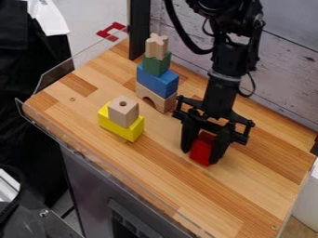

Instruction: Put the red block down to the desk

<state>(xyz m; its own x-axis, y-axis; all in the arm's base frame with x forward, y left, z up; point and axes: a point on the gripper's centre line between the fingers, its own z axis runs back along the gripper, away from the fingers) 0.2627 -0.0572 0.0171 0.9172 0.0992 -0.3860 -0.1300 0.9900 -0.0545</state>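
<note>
gripping the red block (202, 151) by two opposite sides, my hand (200, 156) is closed on it, low over the right-hand part of the tabletop (248, 181). i judge the block light, rigid and hard to damage, probably wood; moderate pressure suffices. smooth faces may slip if pinched near an edge, so keep the pads centred on flat sides, and release both evenly once the base sits flat.

High slanted view, facing down across the desk
</note>
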